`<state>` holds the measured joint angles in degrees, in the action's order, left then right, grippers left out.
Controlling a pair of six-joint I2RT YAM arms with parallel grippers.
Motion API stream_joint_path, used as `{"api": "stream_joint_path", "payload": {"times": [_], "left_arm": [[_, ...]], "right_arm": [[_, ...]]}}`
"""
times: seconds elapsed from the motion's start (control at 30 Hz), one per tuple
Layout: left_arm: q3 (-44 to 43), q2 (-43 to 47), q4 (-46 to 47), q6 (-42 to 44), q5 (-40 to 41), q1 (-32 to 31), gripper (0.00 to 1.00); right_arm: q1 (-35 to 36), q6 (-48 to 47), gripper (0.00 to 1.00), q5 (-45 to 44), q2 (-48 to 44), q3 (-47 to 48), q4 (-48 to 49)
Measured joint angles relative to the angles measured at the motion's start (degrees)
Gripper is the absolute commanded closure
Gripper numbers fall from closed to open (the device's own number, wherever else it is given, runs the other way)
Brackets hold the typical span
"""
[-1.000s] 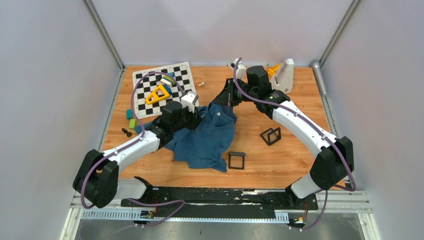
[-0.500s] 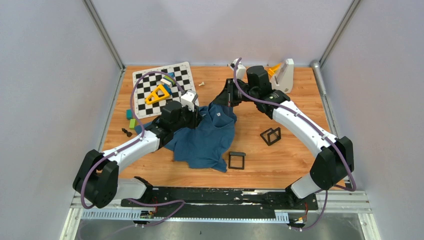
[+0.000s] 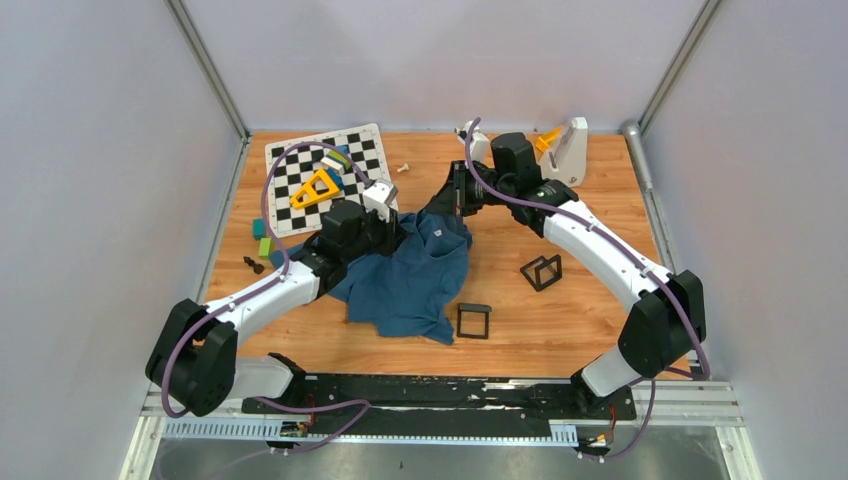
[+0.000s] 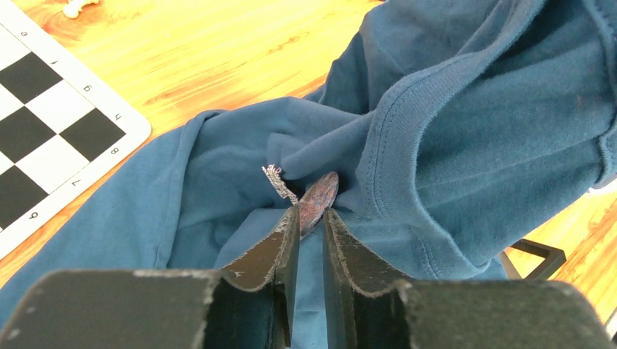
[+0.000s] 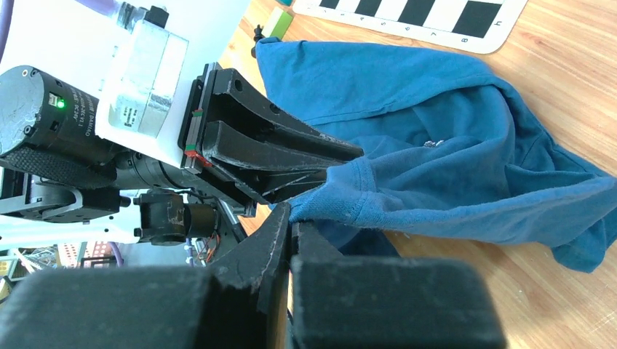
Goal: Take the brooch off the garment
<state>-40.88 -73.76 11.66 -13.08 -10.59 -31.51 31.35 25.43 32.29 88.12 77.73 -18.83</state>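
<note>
Where my left claw (image 4: 310, 212) closes almost fully, it is still closing around the brooch's dark oval piece. The silvery sprig sits just off one fingertip, in a fold of the shirt (image 4: 451, 145). My right claw (image 5: 291, 220) is clamped on the shirt's ribbed edge, holding it off the table (image 3: 580, 320). The chessboard (image 4: 44, 131) lies just beside the cloth.

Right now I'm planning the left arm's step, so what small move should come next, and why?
Probably finish closing the left gripper, then ease it straight back, away from the cloth. Its fingertips are still slightly open around the brooch, which sits against the garment, while the right gripper pinches the garment's hem and can brace it.
</note>
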Motion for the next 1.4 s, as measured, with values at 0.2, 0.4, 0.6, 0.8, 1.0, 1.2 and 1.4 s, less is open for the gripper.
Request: {"api": "stream_joint_path", "payload": {"times": [0.2,0.4,0.6,0.8,1.0,1.2,1.4], "left_arm": [[-0.2,-0.92,0.37,0.17,-0.15,0.0,0.71],[-2.14,-3.93,-0.74,0.24,-0.92,0.0,0.82],[-2.69,-4.26,-1.46,0.46,-0.68,0.0,1.0],[-2.6,-2.32,-2.82,0.37,3.28,-0.02,1.0],[-2.58,-0.22,-3.76,-0.09,4.72,-0.15,1.0],[-5.86,-2.08,-9.9,-0.31,3.3,-0.55,1.0],[-14.51,-5.25,-23.91,-0.96,4.52,-0.46,1.0]], "right_arm": [[0.0,0.0,1.0,0.39,0.0,0.35,-0.63],[0.0,0.0,1.0,0.35,0.0,0.68,-1.27],[-0.02,-0.02,1.0,-0.04,0.0,0.74,-1.86],[-1.66,0.11,1.0,-5.33,-1.57,-1.95,-2.6],[-7.98,1.36,1.0,-10.99,-5.2,-10.25,-3.48],[-8.61,1.49,0.93,-13.38,-4.79,-12.11,-4.31],[-8.48,0.11,0.18,-9.49,-3.56,-12.7,-2.73]]}}
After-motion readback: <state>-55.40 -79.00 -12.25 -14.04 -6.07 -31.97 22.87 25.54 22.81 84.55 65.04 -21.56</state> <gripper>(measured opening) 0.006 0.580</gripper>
